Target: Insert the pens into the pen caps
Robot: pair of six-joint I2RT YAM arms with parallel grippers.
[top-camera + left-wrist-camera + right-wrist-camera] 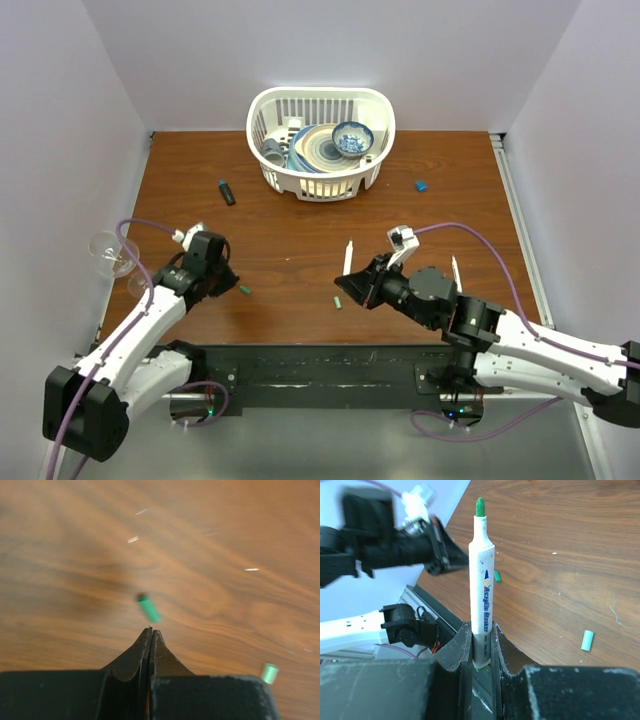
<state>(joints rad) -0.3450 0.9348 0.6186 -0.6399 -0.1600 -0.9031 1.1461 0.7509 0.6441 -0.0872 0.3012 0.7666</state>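
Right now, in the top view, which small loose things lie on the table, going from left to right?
Dark stick → first green cap → second green cap → small teal piece → white pen lying on the table.

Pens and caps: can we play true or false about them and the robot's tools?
1. The right tool holds a white marker pen. True.
2. The left tool is gripping a green cap. False: it is shut and empty, and the cap lies on the table just ahead of it.
3. The held pen has its cap on. False: its green tip is bare.
4. A white basket with dishes sits at the far side of the table. True.
5. Both green caps are in the basket. False: the second cap lies on the table too.
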